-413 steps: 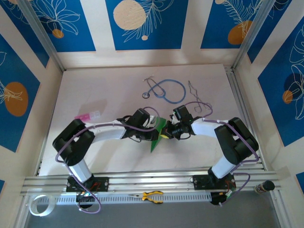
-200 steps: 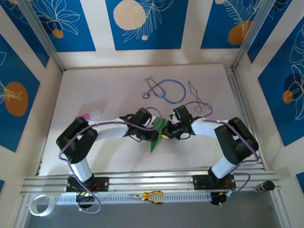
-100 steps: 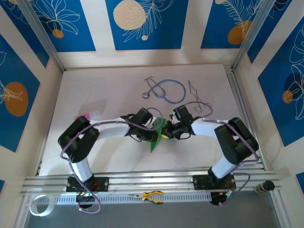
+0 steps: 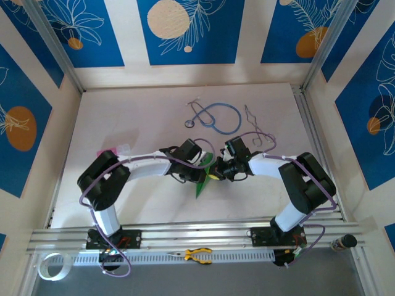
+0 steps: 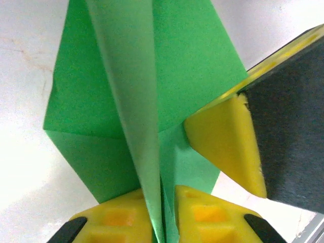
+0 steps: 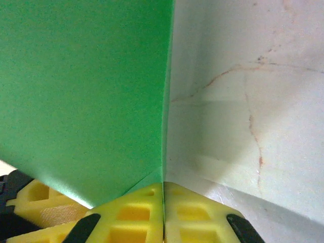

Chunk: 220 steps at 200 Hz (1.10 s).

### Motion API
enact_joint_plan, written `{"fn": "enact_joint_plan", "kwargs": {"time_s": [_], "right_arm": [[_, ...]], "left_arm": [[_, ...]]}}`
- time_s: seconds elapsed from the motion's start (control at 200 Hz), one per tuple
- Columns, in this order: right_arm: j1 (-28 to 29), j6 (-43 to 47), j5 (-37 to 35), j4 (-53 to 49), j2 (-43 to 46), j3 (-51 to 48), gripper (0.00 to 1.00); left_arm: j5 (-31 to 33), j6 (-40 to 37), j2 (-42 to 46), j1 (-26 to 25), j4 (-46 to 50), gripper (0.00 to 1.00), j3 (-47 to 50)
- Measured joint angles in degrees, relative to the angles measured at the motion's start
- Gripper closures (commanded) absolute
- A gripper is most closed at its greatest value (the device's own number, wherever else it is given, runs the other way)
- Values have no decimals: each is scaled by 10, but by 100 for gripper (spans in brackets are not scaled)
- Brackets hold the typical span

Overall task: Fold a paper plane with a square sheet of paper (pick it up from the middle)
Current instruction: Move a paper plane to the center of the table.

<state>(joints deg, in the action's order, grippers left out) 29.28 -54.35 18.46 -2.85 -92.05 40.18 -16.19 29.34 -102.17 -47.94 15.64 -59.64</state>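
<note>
The square sheet of paper [image 4: 200, 185] is bright green and folded into a narrow pointed shape, held upright over the middle of the table between both grippers. In the left wrist view its raised centre fold [image 5: 136, 86] runs down between the yellow fingers of my left gripper [image 5: 163, 212], which are still partly open around it. My left gripper [image 4: 200, 163] sits at the paper's left. My right gripper [image 4: 216, 174] is at its right, and one of its yellow fingers [image 5: 228, 147] touches the paper. The right gripper [image 6: 163, 202] is shut on the paper's edge [image 6: 86, 91].
A blue stethoscope [image 4: 216, 117] and metal tongs [image 4: 253, 120] lie at the back of the table. A small pink and white piece [image 4: 114, 149] lies at the left. Yellow-handled pliers [image 4: 197, 254] and a tape roll [image 4: 50, 266] rest by the front rail.
My left arm has edged right toward the paper and its fingers have drawn in on the centre fold. The right gripper and the paper have stayed put.
</note>
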Motion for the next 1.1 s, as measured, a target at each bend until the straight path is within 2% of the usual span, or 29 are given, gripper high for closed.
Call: {"fn": "enact_joint_plan", "kwargs": {"time_s": [0.305,0.42,0.55,0.665,0.94,1.1], "right_arm": [[0,0,2,5,0,0,92],[0,0,4,6,0,0,91],[0,0,6,7,1,0,87],[-1,3,2,0,16,0,79],[-39,16,-18,-19,100,-16,75],[-57,17,-21,-30,113,-36,75]], "left_arm": [[17,-10,-7,-4,15,82,-3],[19,-14,-10,-5,24,86,-14],[22,-14,-11,-7,25,90,-20],[35,-14,-10,-7,31,91,-20],[143,2,15,-7,82,91,-20],[194,17,20,-7,111,89,-21]]}}
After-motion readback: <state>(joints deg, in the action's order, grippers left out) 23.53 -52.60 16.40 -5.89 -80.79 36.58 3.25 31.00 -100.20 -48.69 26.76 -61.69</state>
